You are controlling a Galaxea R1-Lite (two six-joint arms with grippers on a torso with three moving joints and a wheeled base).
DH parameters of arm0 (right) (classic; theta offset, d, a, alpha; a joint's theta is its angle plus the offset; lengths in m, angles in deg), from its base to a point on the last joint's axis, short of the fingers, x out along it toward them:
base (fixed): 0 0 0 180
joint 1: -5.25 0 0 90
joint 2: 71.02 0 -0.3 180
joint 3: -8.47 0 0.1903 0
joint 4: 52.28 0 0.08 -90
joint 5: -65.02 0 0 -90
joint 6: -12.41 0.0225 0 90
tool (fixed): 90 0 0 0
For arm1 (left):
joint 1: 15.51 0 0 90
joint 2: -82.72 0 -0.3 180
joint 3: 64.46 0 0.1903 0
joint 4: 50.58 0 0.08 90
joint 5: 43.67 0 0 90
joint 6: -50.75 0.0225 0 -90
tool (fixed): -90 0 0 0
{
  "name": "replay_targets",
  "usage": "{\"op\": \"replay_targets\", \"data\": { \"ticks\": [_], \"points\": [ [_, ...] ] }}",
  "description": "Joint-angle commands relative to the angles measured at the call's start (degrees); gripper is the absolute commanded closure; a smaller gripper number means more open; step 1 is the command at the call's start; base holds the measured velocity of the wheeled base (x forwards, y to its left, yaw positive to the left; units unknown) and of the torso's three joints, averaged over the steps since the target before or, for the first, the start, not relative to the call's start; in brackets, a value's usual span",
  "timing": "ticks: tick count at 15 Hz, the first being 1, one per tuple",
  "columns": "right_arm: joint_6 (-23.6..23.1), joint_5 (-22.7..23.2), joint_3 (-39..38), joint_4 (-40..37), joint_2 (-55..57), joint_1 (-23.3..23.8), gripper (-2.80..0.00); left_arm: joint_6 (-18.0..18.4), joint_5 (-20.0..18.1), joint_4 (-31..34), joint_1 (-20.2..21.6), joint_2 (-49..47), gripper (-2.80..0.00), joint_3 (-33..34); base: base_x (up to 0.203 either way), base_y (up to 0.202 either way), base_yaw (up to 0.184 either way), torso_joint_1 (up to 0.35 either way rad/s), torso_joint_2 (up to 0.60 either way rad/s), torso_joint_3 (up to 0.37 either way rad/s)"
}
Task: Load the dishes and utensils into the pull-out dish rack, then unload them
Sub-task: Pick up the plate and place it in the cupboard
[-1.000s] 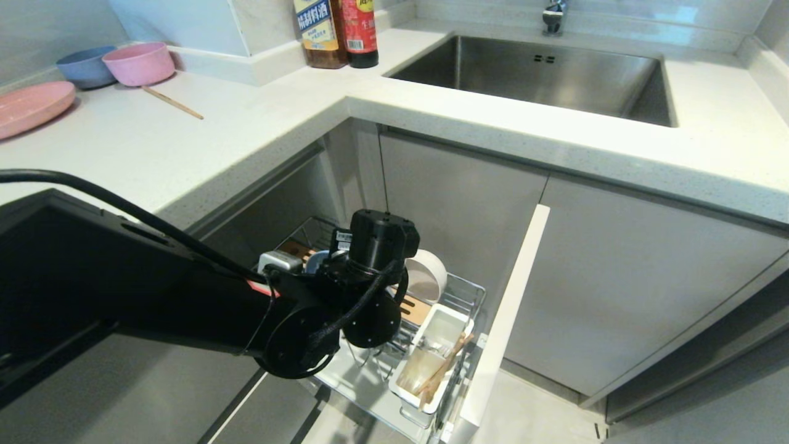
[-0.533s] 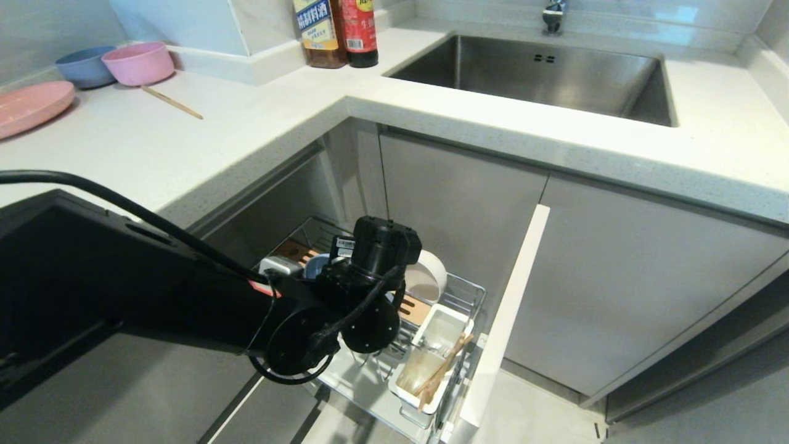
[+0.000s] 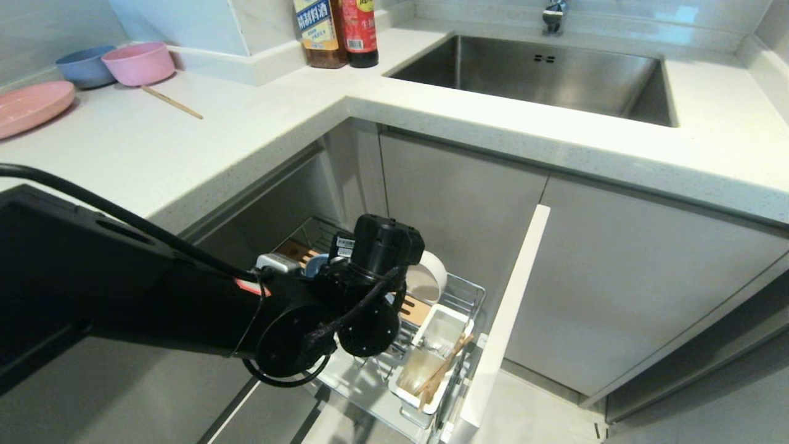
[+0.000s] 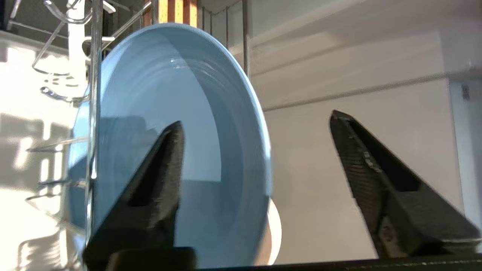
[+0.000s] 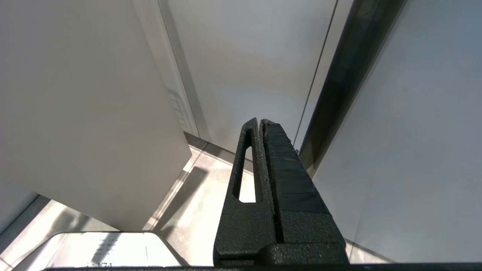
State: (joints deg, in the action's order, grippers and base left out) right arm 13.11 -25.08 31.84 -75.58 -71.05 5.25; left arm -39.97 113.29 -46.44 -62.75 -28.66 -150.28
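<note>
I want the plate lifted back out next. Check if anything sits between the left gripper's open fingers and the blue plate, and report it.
Nothing visible blocks it. In the left wrist view the left gripper is open, its fingers straddling the rim of the blue plate, which stands on edge in the pull-out dish rack. A chrome wire crosses the plate's near side, close beside the left finger.

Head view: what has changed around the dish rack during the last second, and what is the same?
The left end effector now stands open around the rim of the blue plate, which sits upright in the dish rack; the arm shifted slightly. The bowl, chopsticks and right end effector are unchanged.
</note>
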Motion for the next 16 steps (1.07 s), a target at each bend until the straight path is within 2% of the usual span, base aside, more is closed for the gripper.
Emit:
{"op": "replay_targets", "data": {
  "ticks": [1,6,7,10,12,14,16],
  "points": [
    [0.0,0.0,-0.1,0.0,0.0,0.0,0.0,-0.6,0.4,0.8,-1.1,2.3,-2.8,-0.1,0.0,0.0,0.0,0.0,0.0,0.0],
    [0.0,0.0,0.0,0.0,0.0,0.0,0.0,-0.3,0.5,4.9,-4.2,7.9,-2.8,-0.7,0.0,0.0,0.0,0.0,0.0,0.0],
    [0.0,0.0,0.0,0.0,0.0,0.0,0.0,-0.3,0.5,5.7,-4.7,9.0,0.0,-0.9,0.0,0.0,0.0,0.0,0.0,0.0],
    [0.0,0.0,-0.1,0.0,0.0,0.0,0.0,0.9,0.9,10.7,-6.5,11.3,0.0,-2.8,0.0,0.0,0.0,0.0,0.0,0.0],
    [0.0,0.0,-0.1,0.0,0.0,0.0,0.0,3.9,2.2,15.5,-7.4,12.3,0.0,-5.5,0.0,0.0,0.0,0.0,0.0,0.0],
    [0.0,0.0,-0.1,0.0,0.0,0.0,0.0,9.3,2.9,16.7,-7.6,14.1,0.0,-8.9,0.0,0.0,0.0,0.0,0.0,0.0],
    [0.0,0.0,-0.1,0.0,0.0,0.0,0.0,13.1,2.9,16.8,-7.4,15.5,0.0,-13.0,0.0,0.0,0.0,0.0,0.0,0.0]
  ]
}}
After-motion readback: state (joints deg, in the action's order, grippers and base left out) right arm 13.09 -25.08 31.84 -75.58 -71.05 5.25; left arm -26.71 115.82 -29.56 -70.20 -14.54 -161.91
